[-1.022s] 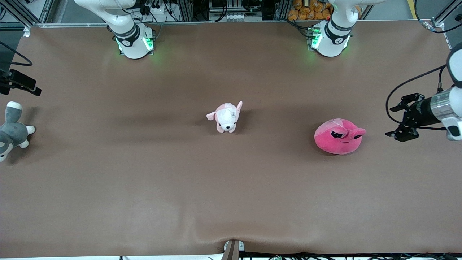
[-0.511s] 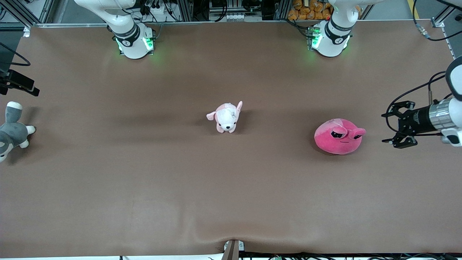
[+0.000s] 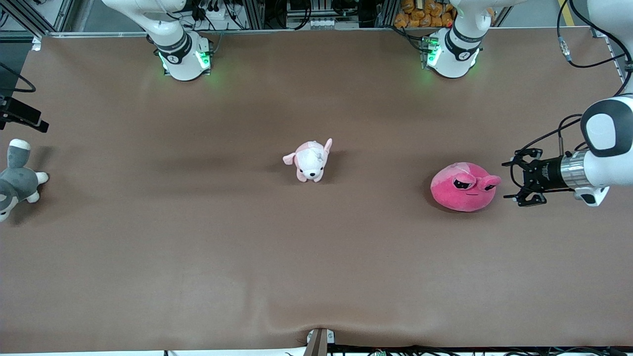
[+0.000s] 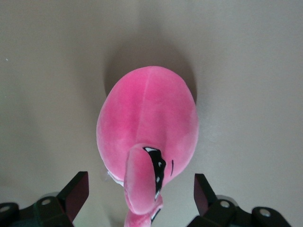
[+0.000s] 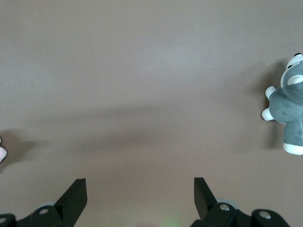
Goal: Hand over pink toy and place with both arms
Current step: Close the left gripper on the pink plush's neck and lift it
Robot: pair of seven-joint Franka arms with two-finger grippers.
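Note:
The pink toy point(image 3: 462, 190), a round hot-pink plush with sleepy dark eyes, lies on the brown table toward the left arm's end. My left gripper point(image 3: 510, 181) is higher than it, just beside its eye end, and is open and empty. In the left wrist view the toy point(image 4: 147, 123) fills the middle, and its bulging eyes lie below the spread fingers of the left gripper point(image 4: 140, 195) without touching them. My right gripper point(image 3: 27, 117) shows only partly at the right arm's end of the table. In the right wrist view it point(image 5: 140, 196) is open over bare table.
A pale pink-and-white puppy plush point(image 3: 310, 160) stands mid-table. A grey-and-white plush animal point(image 3: 15, 183) lies at the right arm's end, near the right gripper, and also shows in the right wrist view point(image 5: 289, 113). The brown table surface point(image 3: 316, 257) is bare nearer the camera.
My left gripper has moved in from the table's end toward the pink toy and now sits right beside it. The right gripper has drifted slightly toward the table's edge. The toys have not moved.

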